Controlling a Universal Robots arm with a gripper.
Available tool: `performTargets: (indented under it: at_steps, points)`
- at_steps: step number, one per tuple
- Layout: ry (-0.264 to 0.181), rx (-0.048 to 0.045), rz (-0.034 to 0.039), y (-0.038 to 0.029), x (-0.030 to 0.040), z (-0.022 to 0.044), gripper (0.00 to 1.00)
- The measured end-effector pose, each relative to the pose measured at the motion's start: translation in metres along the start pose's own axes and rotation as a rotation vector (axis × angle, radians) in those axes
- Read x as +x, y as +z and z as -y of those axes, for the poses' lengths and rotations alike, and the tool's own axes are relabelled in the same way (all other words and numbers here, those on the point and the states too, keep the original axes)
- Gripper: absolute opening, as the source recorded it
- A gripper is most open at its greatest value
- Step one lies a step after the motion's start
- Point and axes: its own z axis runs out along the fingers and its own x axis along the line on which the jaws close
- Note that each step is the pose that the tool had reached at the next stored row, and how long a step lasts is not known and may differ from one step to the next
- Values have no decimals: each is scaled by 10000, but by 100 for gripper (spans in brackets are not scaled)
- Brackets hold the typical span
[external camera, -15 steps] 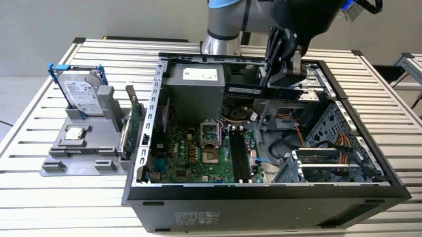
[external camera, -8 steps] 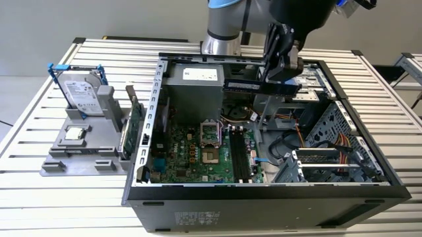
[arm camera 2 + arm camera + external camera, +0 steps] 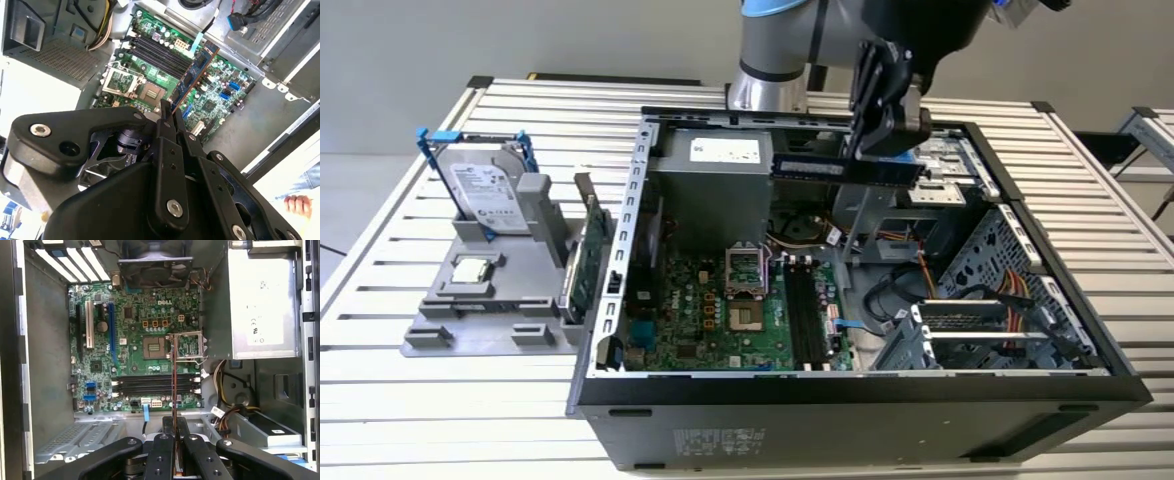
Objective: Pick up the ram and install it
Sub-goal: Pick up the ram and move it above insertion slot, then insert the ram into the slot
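The ram [image 3: 809, 166] is a long dark stick held level above the open computer case [image 3: 627, 200], over the space between the grey power supply and the drive bays. My gripper [image 3: 881, 152] is shut on it near the middle of its length. In the second wrist view the ram [image 3: 196, 74] juts out from the gripper [image 3: 167, 114] over the green motherboard [image 3: 220, 95]. In the first wrist view the ram [image 3: 173, 375] appears edge-on as a thin line rising from the gripper [image 3: 173, 424], crossing the black memory slots [image 3: 150, 385]. The slots [image 3: 806, 315] lie well below it.
A grey holder [image 3: 467, 320] at the exterior view's left carries a hard drive in a blue frame [image 3: 487, 190] and an upright green card [image 3: 594, 250]. The power supply [image 3: 707, 180], cables [image 3: 947, 290] and drive cage [image 3: 987, 330] crowd the case. A person's hand [image 3: 299, 205] is at the table's edge.
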Motion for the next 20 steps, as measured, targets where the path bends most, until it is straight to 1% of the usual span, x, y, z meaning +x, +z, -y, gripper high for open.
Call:
performTargets:
  at_steps: [3, 7, 13, 18, 20]
  points:
    - [-152, 0, -9, 0, -26, -1, 0]
    - [-211, 0, -12, 1, -54, -2, 0]
    - [-223, -1, -13, 2, -97, 2, 0]
    - [-221, -1, -13, 5, -120, 12, 0]
    - [-222, -1, -15, 5, -148, 13, 0]
